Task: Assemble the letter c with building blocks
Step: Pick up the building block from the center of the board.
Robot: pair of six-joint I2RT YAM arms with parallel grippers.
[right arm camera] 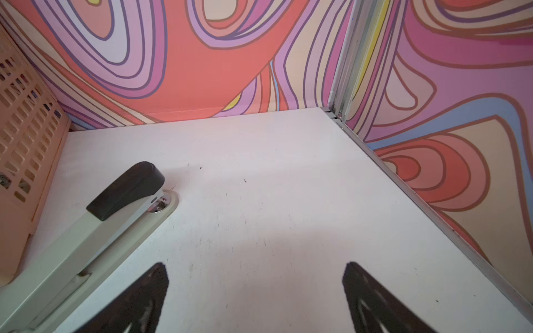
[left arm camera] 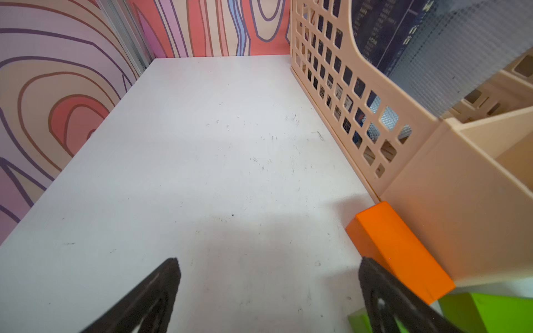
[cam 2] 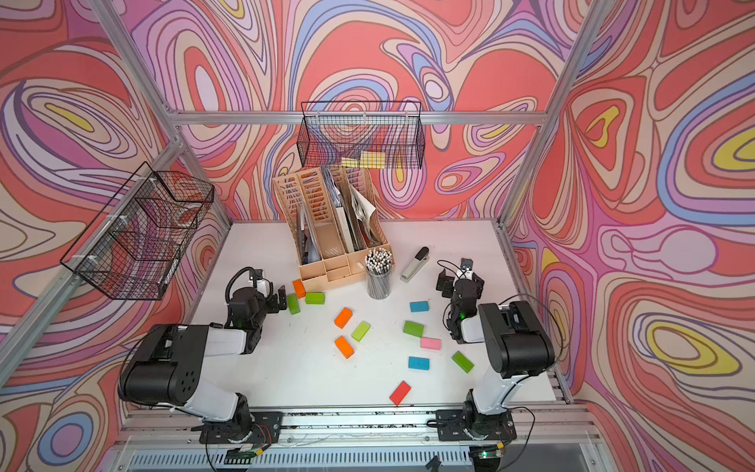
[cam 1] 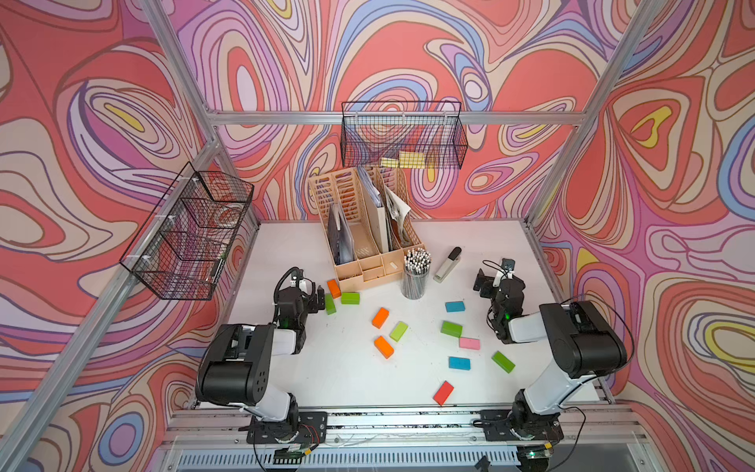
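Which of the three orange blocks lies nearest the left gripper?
The orange rectangular block beside the beige plastic file organiser, right by the open left gripper; the other two orange blocks lie near the white table's middle.

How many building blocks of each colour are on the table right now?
Orange blocks: 3
Green blocks: 5
Blue blocks: 2
Pink block: 1
Red block: 1
Total: 12

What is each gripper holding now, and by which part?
Nothing is held. The left gripper is open and empty beside an orange block; the right gripper is open too, the stapler beside it untouched.
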